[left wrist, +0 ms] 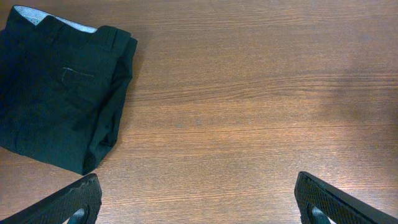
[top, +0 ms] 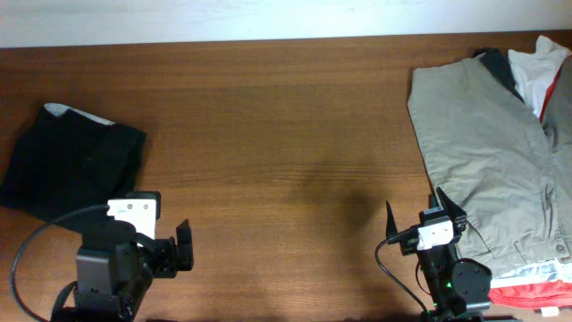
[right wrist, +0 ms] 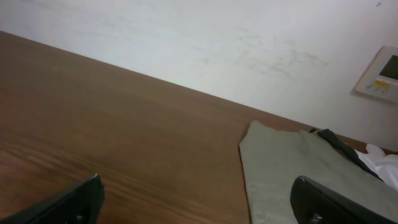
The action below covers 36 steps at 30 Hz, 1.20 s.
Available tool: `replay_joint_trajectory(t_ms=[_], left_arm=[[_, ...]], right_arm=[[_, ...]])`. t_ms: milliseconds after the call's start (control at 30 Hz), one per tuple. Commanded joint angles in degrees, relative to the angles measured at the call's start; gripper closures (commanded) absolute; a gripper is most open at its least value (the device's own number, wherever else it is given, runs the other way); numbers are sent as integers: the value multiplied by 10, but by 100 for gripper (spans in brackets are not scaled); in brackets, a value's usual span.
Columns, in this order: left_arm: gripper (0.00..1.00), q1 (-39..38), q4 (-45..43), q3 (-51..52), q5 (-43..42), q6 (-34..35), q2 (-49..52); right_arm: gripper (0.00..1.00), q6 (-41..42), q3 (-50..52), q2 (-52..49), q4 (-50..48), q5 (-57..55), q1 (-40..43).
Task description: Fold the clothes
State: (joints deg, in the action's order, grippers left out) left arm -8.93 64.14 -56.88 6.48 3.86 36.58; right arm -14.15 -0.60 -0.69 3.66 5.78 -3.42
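A: Which step is judged to be in hand?

B: The clothes (left wrist: 59,93) are seen at the left end of the table (top: 286,116), laid as a compact, squarish black bundle with the pale waistband (left wrist: 56,20) showing at the table's far-left corner. That piece is taken to be folded, so a pause between garments is judged.

A: And the grippers?

B: Nothing is held. The left gripper (left wrist: 199,202) is kept over the table's near-left edge with its jaws spread wide; the right gripper (right wrist: 199,202), at the table's near-right edge, is likewise spread and empty.

A: What is called for next?

B: Probably a khaki garment (top: 487,152), spread flat at the table's right end over white and red cloth (top: 536,67), would have to be pinched at an edge and drawn to the table's bare middle.

A: Materials?

B: The black cloth looks matte and woven, with soft rounded folds; the khaki looks thin and limp. The table is smooth, brown, wood-grained.
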Motion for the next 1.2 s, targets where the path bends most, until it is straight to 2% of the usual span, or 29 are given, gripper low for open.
replay_joint_trajectory(t_ms=[0,100,167,233,333,367,400,433,533,1167], left_arm=[[1,12,3,0,4,-9,-12],[1,41,-12,40,0,-9,-69],[1,44,-92,137,-1,-9,-138],[1,44,-247,295,-16,-9,-225],[1,44,-507,461,-23,-9,-299],[1,44,-635,527,-26,-9,-322],[1,44,-691,555,-26,-9,-332],[1,44,-696,564,-25,-9,-343],[1,44,-596,563,-40,-9,-363],[1,44,-595,563,-42,-9,-363]], right_arm=[[1,-2,3,4,4,-9,-3],[1,-2,3,4,4,-9,-3],[1,-2,3,4,4,-9,-3],[1,-2,3,4,4,-9,-3],[1,-2,3,4,4,-9,-3],[1,-2,3,4,4,-9,-3],[1,-2,3,4,4,-9,-3],[1,-2,3,4,4,-9,-3],[1,-2,3,4,4,-9,-3],[1,-2,3,4,4,-9,-3]])
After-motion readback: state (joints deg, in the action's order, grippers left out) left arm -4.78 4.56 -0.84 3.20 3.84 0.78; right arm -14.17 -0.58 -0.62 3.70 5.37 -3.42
